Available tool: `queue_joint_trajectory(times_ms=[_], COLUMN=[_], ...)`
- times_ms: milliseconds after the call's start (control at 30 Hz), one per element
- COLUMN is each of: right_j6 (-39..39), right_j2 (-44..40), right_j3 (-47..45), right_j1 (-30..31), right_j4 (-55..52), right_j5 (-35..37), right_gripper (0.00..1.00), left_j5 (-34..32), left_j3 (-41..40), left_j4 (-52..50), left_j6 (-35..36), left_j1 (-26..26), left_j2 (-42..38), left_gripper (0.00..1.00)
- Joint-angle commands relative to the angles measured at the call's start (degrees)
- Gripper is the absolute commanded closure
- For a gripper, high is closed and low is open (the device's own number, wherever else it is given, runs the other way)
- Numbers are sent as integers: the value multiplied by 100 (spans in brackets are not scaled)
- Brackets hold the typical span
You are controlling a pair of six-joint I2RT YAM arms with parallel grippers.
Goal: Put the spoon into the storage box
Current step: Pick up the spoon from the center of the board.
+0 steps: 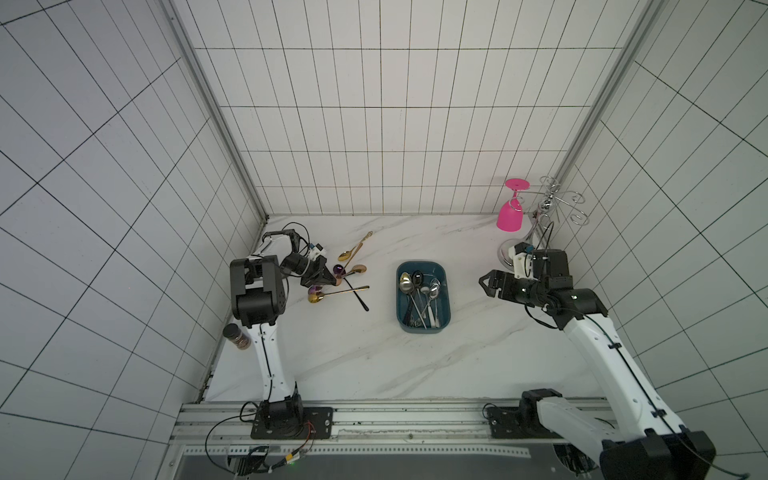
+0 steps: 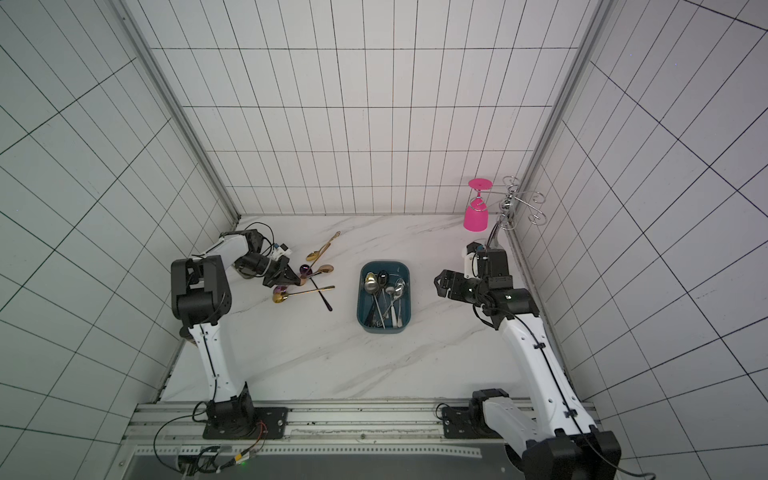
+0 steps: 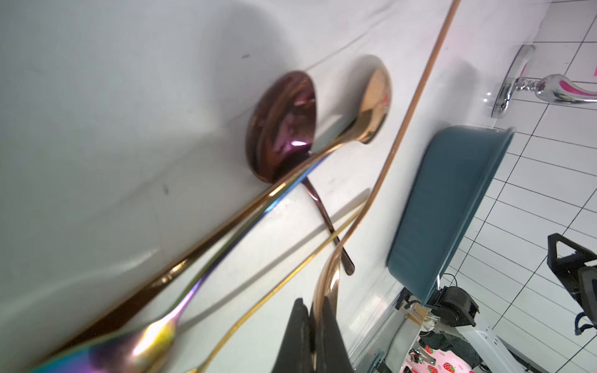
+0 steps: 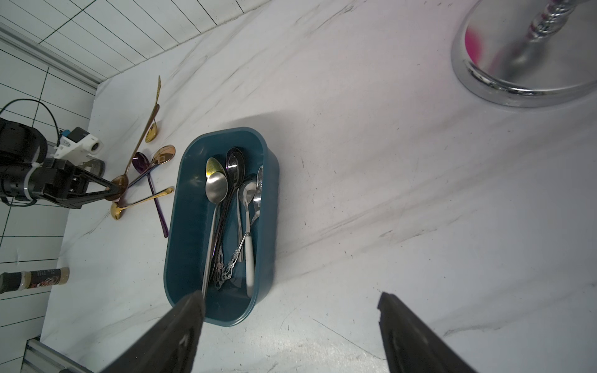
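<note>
- The left gripper (image 1: 333, 281), left of centre in both top views, was pinched together on a thin copper spoon (image 3: 400, 135) near its bowl end, and the long handle ran away from the fingers.
- The loose spoons (image 1: 316, 296) lay crossed just beside it on the table (image 1: 353, 365). Whether the held one was off the surface could not be told.
- The storage box (image 1: 437, 272) sat at frame centre, to the right of the heap, with several spoons inside.
- The right gripper (image 1: 484, 286), right of the box, was wide apart and empty.
- Step, as judged: grasp made, carry not begun. The next move called for a clean lift out of the tangle, a short carry toward frame right, and the handle turned along the box's length before release.
</note>
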Motion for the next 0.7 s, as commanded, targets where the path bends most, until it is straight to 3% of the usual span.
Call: queue_joint_trajectory(times_ms=[0, 233, 467, 667], right_j6=[-170, -623, -1370, -1767], right_j2=[38, 210, 580, 1153], right_j3=[218, 674, 1318, 2033], right_j1=[-41, 325, 1246, 1912], right_j4=[-3, -315, -822, -1348], right_j5=[-201, -239, -148, -264], right_gripper=[14, 16, 19, 26], left_j5=[-118, -1387, -2882, -3322], left_j3=[183, 728, 1224, 1563], left_j4=[-265, -931, -1654, -2362], left_j6=[575, 1741, 3153, 4123], left_j1=[-31, -566, -1522, -2198], left_j2=[-537, -1068, -1450, -1711], left_gripper=[100, 100, 100, 100])
